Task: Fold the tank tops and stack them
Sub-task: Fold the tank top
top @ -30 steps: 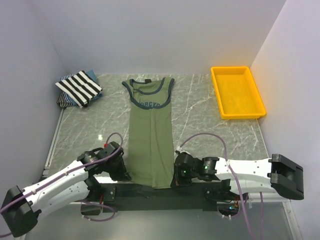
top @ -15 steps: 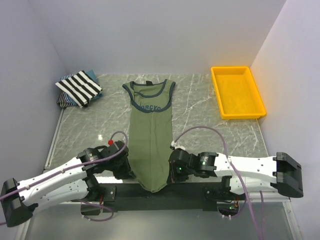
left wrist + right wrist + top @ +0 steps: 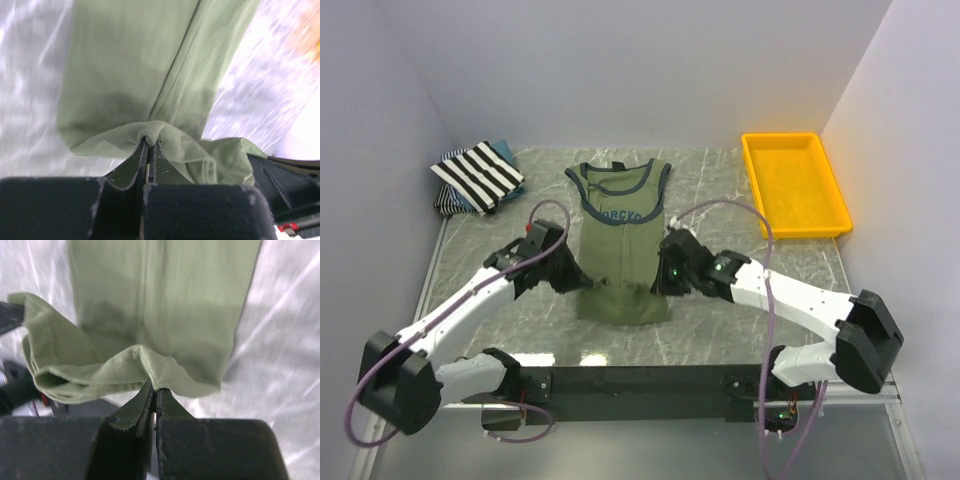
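While the left and right jaws each pinch a hem corner, the olive tank top (image 3: 623, 212) lies lengthwise on the surface (image 3: 730, 335), neckline straight beyond them, equally near both.

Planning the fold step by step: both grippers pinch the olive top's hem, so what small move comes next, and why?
Probably carry the hem toward the neckline, then lower it: the left gripper and right gripper both clamp the olive tank top by its hem, which sits only midway up the body.
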Action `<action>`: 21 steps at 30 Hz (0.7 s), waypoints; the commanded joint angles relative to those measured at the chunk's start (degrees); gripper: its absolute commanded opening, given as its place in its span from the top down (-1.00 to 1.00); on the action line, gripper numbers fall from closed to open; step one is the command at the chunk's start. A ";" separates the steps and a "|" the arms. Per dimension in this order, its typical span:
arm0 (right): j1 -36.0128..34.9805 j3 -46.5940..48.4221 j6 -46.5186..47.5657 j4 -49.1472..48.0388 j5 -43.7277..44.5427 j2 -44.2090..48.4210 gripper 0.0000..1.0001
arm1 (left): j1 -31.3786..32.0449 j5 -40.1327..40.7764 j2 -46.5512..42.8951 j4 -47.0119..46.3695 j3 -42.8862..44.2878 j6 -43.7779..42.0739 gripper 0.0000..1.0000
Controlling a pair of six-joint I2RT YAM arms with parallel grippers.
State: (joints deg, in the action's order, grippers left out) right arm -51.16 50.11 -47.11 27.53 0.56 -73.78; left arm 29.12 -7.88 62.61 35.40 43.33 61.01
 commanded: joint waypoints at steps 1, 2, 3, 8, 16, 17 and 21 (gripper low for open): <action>3.77 6.31 5.97 -2.92 3.40 -3.38 1.00 | -3.01 -0.29 4.18 -8.92 4.56 -4.32 0.99; 5.35 7.45 7.37 -3.18 3.75 -5.65 1.00 | -4.06 -0.12 5.41 -9.90 5.18 -4.67 0.99; 5.97 9.64 8.00 -3.88 4.01 -6.89 1.00 | -4.51 0.32 7.85 -10.69 5.79 -4.76 0.99; 9.05 17.55 11.77 -4.68 5.33 -15.67 1.00 | -6.44 -0.03 15.78 -16.57 10.27 -4.59 0.99; 14.24 29.08 14.24 -4.24 4.37 -25.62 1.00 | -8.73 0.94 25.28 -18.34 18.98 -4.76 0.99; 14.68 29.69 14.59 -4.24 4.36 -27.02 1.00 | -9.26 0.94 25.72 -18.52 19.51 -4.76 0.99; 15.91 34.43 15.29 -3.27 3.93 -30.80 1.00 | -10.75 0.85 29.66 -19.40 22.05 -4.76 0.99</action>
State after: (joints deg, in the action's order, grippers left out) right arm -36.12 80.07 -33.54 24.69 4.03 -103.09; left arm 19.46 -7.64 90.21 18.83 62.22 57.65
